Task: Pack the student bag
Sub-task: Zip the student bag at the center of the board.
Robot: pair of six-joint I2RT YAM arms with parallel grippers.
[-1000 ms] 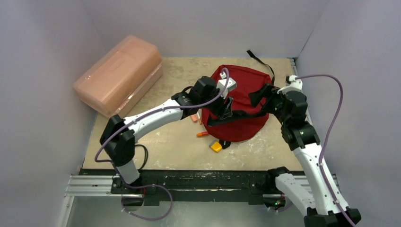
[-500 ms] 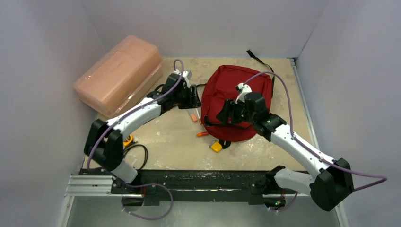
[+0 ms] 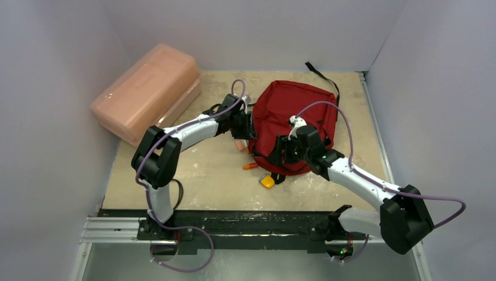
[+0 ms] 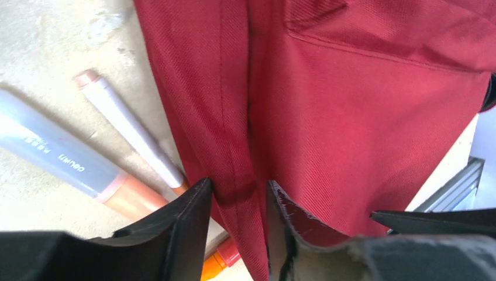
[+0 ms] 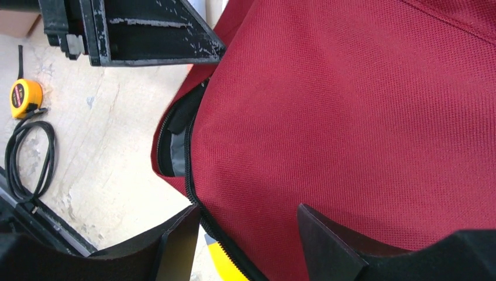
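Beige table (image 3: 193,175) enclosed by pale grey walls (image 3: 251,29). One student bag (image 3: 295,111), dark red, lying flat. Left end effector (image 4: 238,190) at bag's left edge, fingertips closing on a raised fold of its fabric. Right end effector (image 5: 248,209) over bag's near-left corner, fingers spread astride the zippered seam, fabric bulging between. Two pens just left of bag: one grey marker (image 4: 58,155), one white pen (image 4: 128,132). One yellow block (image 3: 267,181) at bag's near edge. One pink box (image 3: 149,91) well left of bag. One yellow tape measure (image 5: 24,96) apart from bag, beside one black cord (image 5: 29,158).
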